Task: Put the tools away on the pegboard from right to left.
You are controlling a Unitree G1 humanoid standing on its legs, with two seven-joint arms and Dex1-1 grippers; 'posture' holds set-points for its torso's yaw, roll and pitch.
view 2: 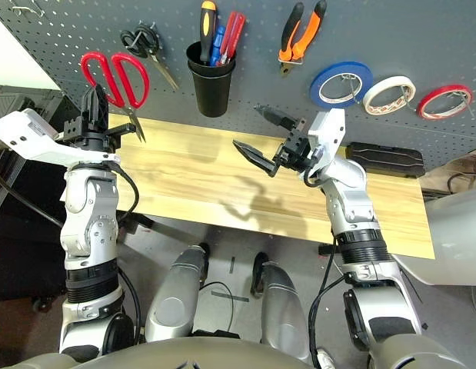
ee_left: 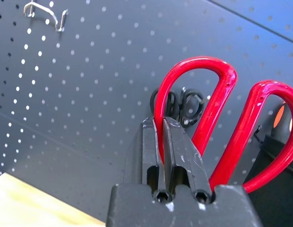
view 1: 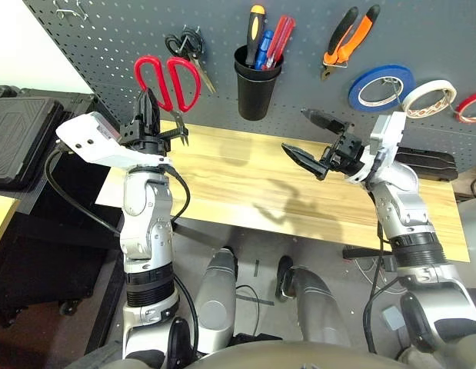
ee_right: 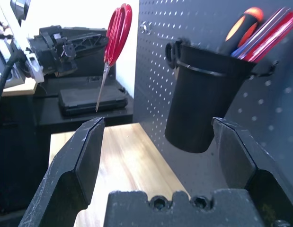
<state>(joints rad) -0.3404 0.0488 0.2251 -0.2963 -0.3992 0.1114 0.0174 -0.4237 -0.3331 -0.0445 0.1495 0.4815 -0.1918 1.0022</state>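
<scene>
The tabletop (view 1: 222, 165) runs below the black cup (view 1: 255, 88), reaching out to both sides of it. On the robot's right of the cup and closer to the robot, the right end effector (view 1: 294, 128) hovers above the wood, its two fingers spread wide and nothing between them. To the left of the cup, the left end effector (ee_left: 160, 124) is closed on one handle loop of the red-handled scissors (view 1: 180, 92), which it holds up with the blades pointing down, clear of the tabletop.

A black case (view 2: 386, 159) lies on the tabletop well to the right of the cup, by the pegboard (view 1: 314, 61). The cup itself is mounted on the pegboard and carries the orange-and-black-handled screwdriver (view 1: 255, 27), a blue-handled tool (view 1: 264, 50) and red-handled tools (view 1: 280, 38), all upright or leaning. To its right the orange-and-black-handled pliers (view 1: 349, 38) hang from a hook, then, further right, the blue tape roll (view 2: 341, 101), the cream-white tape roll (view 2: 374, 108) and the red tape roll (view 2: 426, 113). Left of the cup hang the black-handled scissors (view 2: 140, 40), and well beyond them is a bare wire hook (ee_left: 47, 10).
</scene>
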